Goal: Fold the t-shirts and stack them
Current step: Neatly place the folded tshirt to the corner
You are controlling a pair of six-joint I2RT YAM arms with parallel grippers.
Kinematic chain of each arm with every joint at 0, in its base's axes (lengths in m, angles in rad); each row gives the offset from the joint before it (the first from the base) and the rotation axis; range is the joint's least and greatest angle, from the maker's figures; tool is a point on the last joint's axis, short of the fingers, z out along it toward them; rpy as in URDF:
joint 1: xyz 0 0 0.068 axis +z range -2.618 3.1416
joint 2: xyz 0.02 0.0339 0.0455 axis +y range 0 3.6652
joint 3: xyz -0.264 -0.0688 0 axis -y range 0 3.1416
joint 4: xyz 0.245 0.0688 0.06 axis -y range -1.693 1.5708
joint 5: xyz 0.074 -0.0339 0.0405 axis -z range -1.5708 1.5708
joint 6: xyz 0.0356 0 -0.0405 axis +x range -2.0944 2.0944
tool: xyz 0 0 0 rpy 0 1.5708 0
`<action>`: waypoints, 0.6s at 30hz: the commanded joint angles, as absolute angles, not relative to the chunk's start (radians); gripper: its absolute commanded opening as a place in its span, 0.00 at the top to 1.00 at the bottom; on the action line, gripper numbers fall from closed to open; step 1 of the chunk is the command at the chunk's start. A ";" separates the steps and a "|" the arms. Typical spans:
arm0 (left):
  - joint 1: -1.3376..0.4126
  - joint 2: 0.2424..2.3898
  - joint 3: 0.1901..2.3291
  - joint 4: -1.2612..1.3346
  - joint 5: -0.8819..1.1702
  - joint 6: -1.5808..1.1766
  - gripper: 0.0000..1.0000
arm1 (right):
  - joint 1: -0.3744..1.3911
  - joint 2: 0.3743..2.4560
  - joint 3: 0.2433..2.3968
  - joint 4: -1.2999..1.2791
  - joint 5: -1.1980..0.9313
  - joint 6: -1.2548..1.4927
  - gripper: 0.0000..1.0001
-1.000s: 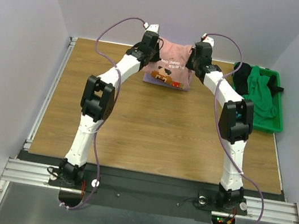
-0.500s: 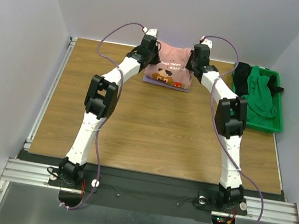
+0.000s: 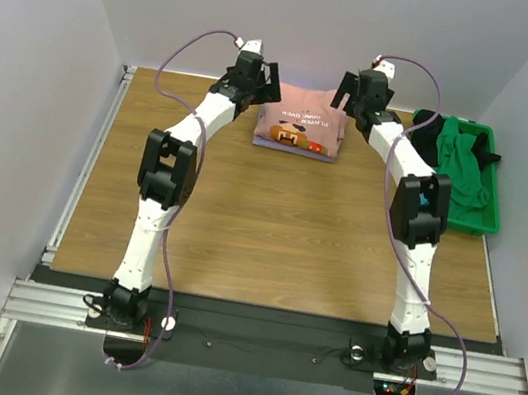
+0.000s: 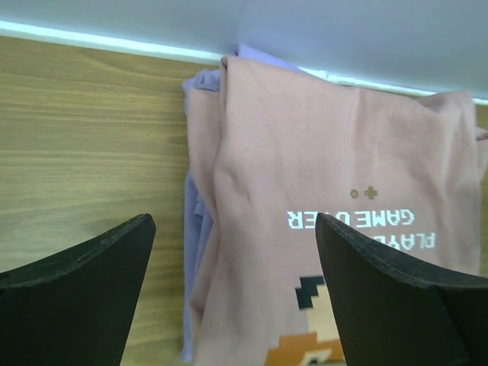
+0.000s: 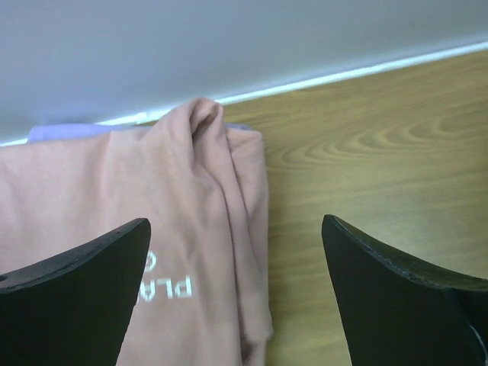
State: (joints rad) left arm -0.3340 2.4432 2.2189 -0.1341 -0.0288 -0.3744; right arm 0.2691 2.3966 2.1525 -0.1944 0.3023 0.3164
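Observation:
The dusty-pink t-shirt (image 3: 301, 128) lies folded at the back middle of the table, its orange-brown print and white text facing up. It rests on the lavender t-shirt (image 4: 194, 252), whose edge shows along the pink one's left side and back (image 5: 69, 131). My left gripper (image 3: 265, 86) hangs open over the stack's left edge (image 4: 232, 229), holding nothing. Over the pink t-shirt's right edge (image 5: 229, 198), my right gripper (image 3: 352, 95) is open too (image 5: 235, 225), with nothing between its fingers.
A green tray (image 3: 486, 212) at the back right holds a green cloth (image 3: 462, 168) and a black cloth (image 3: 427, 134). The back wall stands just behind the stack. Bare wooden tabletop (image 3: 279, 230) stretches in front of the shirts.
Both grippers were shut on the pink t-shirt's upper corners, holding it up. They have opened and let go, and the shirt now lies flat on the lavender one.

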 commanded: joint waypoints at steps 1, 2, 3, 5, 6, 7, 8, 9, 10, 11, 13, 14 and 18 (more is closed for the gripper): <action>-0.336 2.128 2.128 -0.135 -0.054 -0.368 0.02 | 0.270 2.127 2.057 -0.164 0.287 0.330 0.00; -0.337 2.044 2.087 -0.137 -0.043 -0.373 0.01 | 0.270 2.087 1.960 -0.164 0.260 0.336 0.00; -0.337 2.001 1.992 -0.138 -0.023 -0.389 0.02 | 0.270 2.035 1.909 -0.167 0.205 0.356 0.00; -0.339 1.862 1.880 -0.138 -0.025 -0.425 0.02 | 0.270 1.901 1.791 -0.166 0.157 0.376 0.00; -0.339 1.811 1.742 -0.121 -0.040 -0.439 0.02 | 0.270 1.864 1.682 -0.167 0.125 0.400 0.00; -0.337 1.711 1.664 -0.094 -0.058 -0.477 0.02 | 0.270 1.800 1.593 -0.169 0.106 0.399 0.00; -0.337 1.662 1.588 -0.083 -0.052 -0.495 0.02 | 0.270 1.769 1.592 -0.173 0.092 0.399 0.00; -0.337 1.613 1.443 -0.065 -0.037 -0.503 0.01 | 0.270 1.738 1.486 -0.178 0.080 0.413 0.00; -0.339 1.564 1.371 -0.045 -0.028 -0.532 0.01 | 0.271 1.699 1.436 -0.181 0.057 0.434 0.00; -0.339 1.470 1.303 -0.019 -0.015 -0.547 0.02 | 0.272 1.630 1.375 -0.179 0.055 0.442 0.00; -0.345 1.376 1.101 0.033 -0.017 -0.572 0.02 | 0.272 1.554 1.214 -0.175 0.066 0.477 0.00; -0.345 1.292 1.038 0.067 -0.044 -0.601 0.02 | 0.272 1.527 1.169 -0.175 0.078 0.488 0.00; -0.345 1.117 0.789 0.052 -0.066 -0.652 0.02 | 0.272 1.337 0.945 -0.175 0.077 0.524 0.00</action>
